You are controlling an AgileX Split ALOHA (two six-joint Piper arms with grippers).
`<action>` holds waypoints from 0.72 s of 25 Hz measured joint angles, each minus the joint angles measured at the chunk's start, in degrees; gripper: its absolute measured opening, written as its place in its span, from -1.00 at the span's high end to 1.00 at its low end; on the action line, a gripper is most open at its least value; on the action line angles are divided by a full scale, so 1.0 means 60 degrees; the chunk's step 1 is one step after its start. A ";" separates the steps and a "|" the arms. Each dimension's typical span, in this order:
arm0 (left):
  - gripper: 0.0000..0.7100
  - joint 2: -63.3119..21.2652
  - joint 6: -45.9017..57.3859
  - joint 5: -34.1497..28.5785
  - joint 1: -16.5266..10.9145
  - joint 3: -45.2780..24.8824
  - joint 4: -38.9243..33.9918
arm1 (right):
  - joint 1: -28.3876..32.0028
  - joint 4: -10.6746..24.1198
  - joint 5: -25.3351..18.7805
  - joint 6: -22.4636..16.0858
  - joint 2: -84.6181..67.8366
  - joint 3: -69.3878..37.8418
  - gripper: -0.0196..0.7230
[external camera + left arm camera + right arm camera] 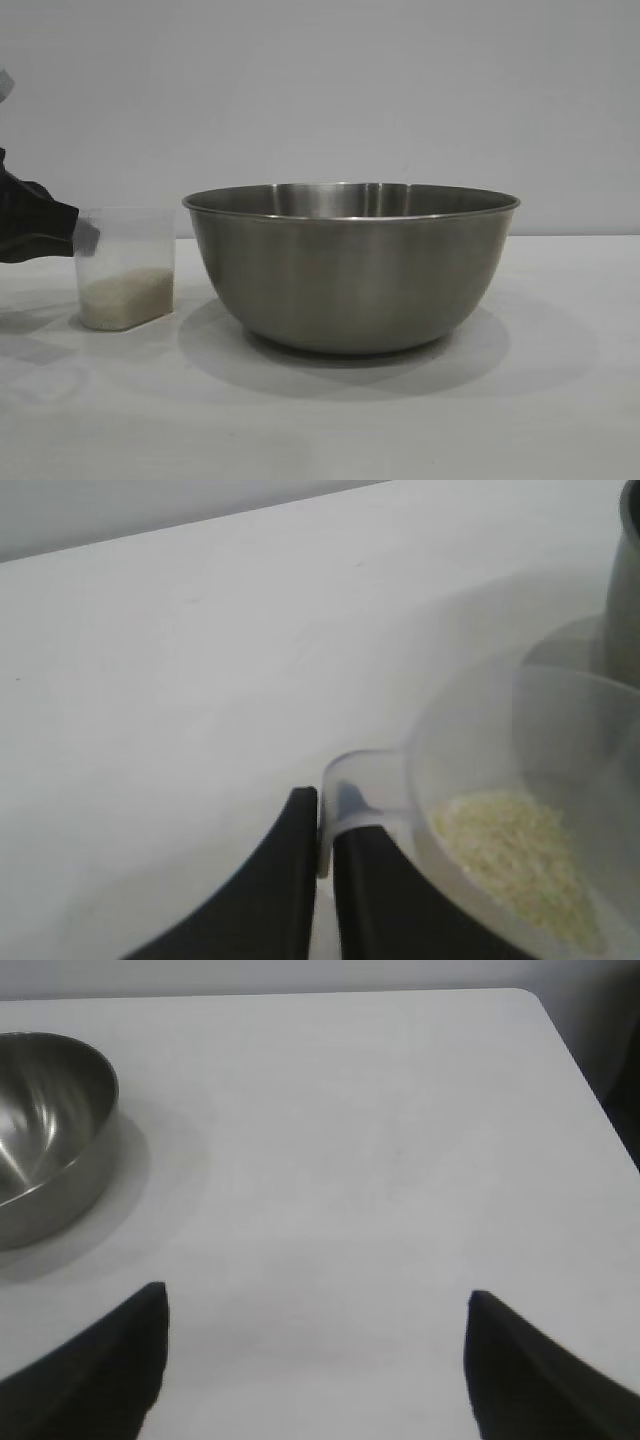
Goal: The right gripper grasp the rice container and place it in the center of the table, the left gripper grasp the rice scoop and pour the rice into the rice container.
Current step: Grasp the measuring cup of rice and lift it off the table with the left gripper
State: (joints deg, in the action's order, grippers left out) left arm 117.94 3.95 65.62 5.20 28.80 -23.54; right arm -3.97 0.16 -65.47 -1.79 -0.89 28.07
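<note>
The rice container (pixel 350 270), a big steel bowl, stands on the white table (pixel 560 400) near its middle. Just left of it sits the rice scoop (pixel 125 265), a clear cup with rice (pixel 125 298) heaped in its bottom. My left gripper (pixel 75 235) reaches in from the left edge and is shut on the scoop's little side handle (pixel 365 780). In the left wrist view the left gripper (pixel 325 815) pinches that handle, with rice (pixel 520 865) inside the cup. My right gripper (pixel 317 1295) hangs open over bare table, well away from the container (pixel 50 1150), and holds nothing.
The container's wall (pixel 625 600) stands close beside the scoop. The table's rounded far corner and edge (pixel 560 1030) show in the right wrist view. Bare tabletop lies in front of the bowl and to its right.
</note>
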 joint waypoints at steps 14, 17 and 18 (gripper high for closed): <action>1.00 -0.1667 -0.1224 -0.0143 0.0000 0.1403 -0.0280 | 0.0000 0.0000 0.0000 0.0000 0.0000 0.0000 -0.53; 1.00 -0.1809 -0.1528 -0.0125 0.0000 0.2336 -0.1186 | 0.0000 0.0000 0.0000 0.0000 0.0000 0.0000 -0.53; 1.00 -0.1808 -0.1586 -0.0125 0.0000 0.2619 -0.1546 | 0.0000 0.0000 0.0000 0.0000 0.0000 0.0000 -0.53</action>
State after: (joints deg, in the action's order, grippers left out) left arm 107.09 -5.56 64.87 5.20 44.51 -32.82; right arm -3.97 0.16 -65.47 -1.79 -0.89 28.07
